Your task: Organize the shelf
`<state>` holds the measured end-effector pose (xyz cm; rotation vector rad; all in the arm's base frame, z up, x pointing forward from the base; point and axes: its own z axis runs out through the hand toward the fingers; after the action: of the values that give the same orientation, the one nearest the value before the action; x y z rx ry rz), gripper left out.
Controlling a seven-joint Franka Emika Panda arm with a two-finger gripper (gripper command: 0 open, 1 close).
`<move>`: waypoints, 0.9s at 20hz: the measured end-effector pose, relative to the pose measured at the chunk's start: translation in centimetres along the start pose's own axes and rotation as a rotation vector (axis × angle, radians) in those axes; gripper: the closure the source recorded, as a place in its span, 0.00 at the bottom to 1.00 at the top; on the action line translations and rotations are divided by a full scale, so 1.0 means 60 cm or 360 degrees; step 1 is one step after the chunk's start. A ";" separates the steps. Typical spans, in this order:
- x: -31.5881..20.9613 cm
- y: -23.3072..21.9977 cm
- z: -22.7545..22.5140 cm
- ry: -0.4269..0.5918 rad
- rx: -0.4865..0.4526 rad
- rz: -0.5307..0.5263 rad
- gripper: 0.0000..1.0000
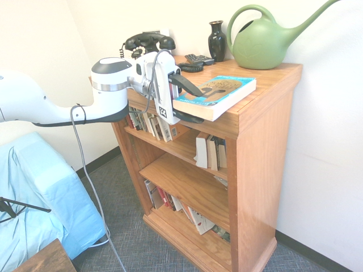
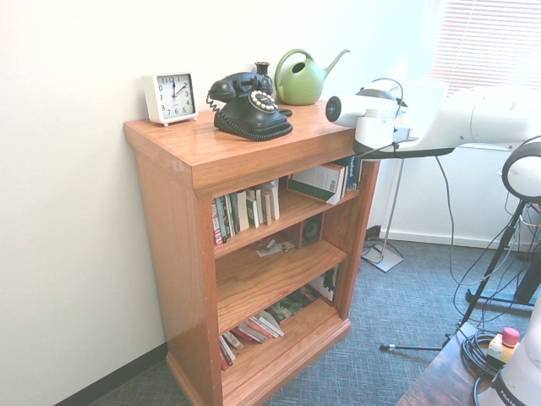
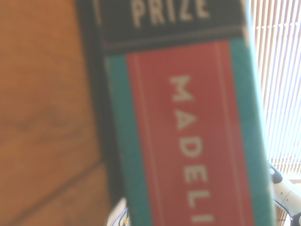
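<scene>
The oak shelf point(image 1: 261, 164) point(image 2: 169, 220) stands against the wall. My gripper point(image 1: 195, 103) reaches in at its front, near the watering-can end. It is shut on a thick teal-covered book point(image 1: 218, 93), with one finger above the cover and one below. The book lies flat, and its near end sticks out past the front edge of the shelf's top. I cannot tell whether it rests on the wood. Up close in the wrist view is the book's spine point(image 3: 188, 132), a red band with teal borders and white letters, with oak point(image 3: 47, 117) beside it. In the second exterior view the wrist hides the fingers.
On the top stand a black telephone point(image 1: 148, 42), a dark vase point(image 1: 216, 39), a green watering can point(image 1: 264, 39) and a white clock point(image 2: 171, 96). Books fill parts of the compartments point(image 1: 150, 122) point(image 1: 207, 150) point(image 2: 249, 330). A light-blue covered seat point(image 1: 39, 192) sits behind the arm.
</scene>
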<state>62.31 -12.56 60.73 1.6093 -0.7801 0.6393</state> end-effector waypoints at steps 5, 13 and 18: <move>0.000 -0.011 -0.004 0.0025 0.0044 -0.0022 1.00; 0.000 -0.012 -0.006 0.0029 0.0049 -0.0025 1.00; 0.001 -0.008 -0.002 0.0016 0.0048 -0.0017 1.00</move>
<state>62.70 -12.39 60.51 1.6355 -0.7571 0.6538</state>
